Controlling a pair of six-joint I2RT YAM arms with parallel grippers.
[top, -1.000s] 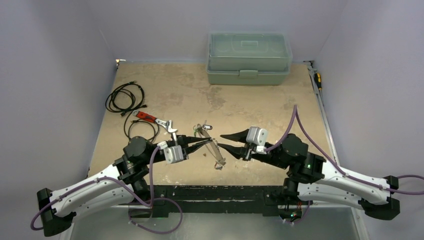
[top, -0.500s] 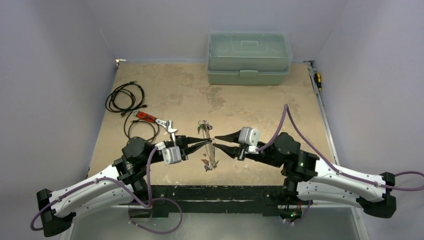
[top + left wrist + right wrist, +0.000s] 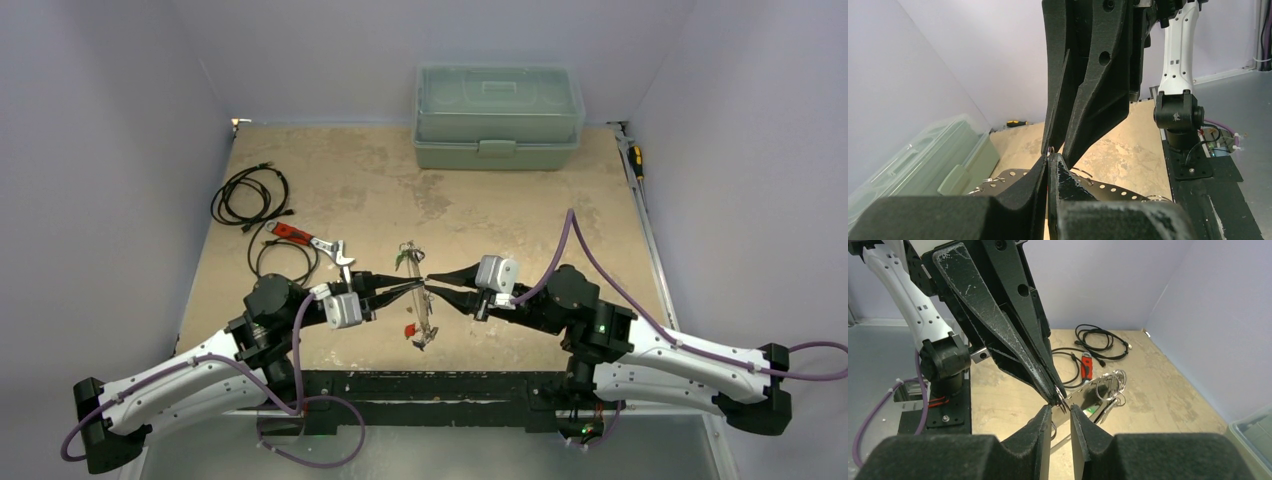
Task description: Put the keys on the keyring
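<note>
Centrally, thin wire keyring [image 3: 424,315], red-tagged keys [image 3: 410,328].

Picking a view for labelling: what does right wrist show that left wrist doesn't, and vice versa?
Only right wrist: coiled black cable, red-handled silver wrench. Only left wrist: yellow-and-black screwdriver at the table edge. Both: left end effector and right end effector tip to tip at the thin grey wire keyring, pale green plastic box, tan tabletop.
</note>
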